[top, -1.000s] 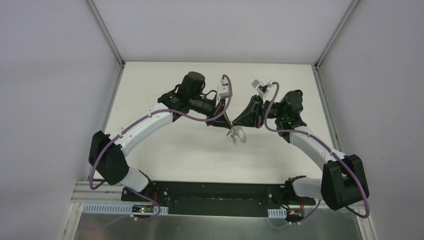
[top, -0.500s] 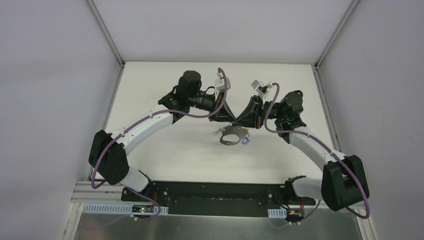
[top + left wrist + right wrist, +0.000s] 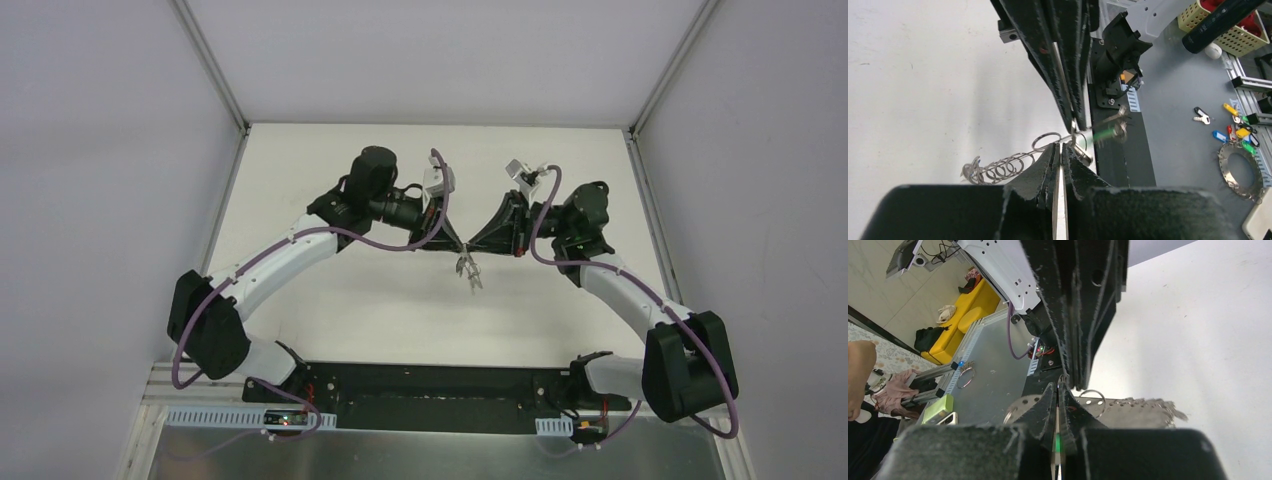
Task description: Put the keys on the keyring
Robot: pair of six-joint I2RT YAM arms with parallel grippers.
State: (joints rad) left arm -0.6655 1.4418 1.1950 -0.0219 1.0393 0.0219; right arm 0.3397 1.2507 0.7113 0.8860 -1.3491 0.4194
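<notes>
Both grippers meet tip to tip above the table's middle. My left gripper (image 3: 458, 246) (image 3: 1062, 146) is shut on a metal ring of the keyring (image 3: 468, 271). My right gripper (image 3: 468, 246) (image 3: 1058, 386) is shut on the same small bunch from the other side. The silvery chain of rings (image 3: 998, 167) trails to the left in the left wrist view. The flat grey metal ring plate shows blurred in the right wrist view. A green key (image 3: 1104, 134) swings, blurred, beside the fingertips. Green also shows between my right fingers (image 3: 1058, 442). The black and blue keys are not discernible.
White walls and metal rails enclose the white table (image 3: 330, 300). The black base plate (image 3: 430, 385) runs along the near edge. Off the table, spare coloured keys (image 3: 1235, 132) and a metal disc (image 3: 1243, 170) lie on a grey surface.
Half a second ago the metal ring plate hung in full view with the blue key showing; now the bunch hangs narrow below the tips. The left arm has shifted slightly left.
</notes>
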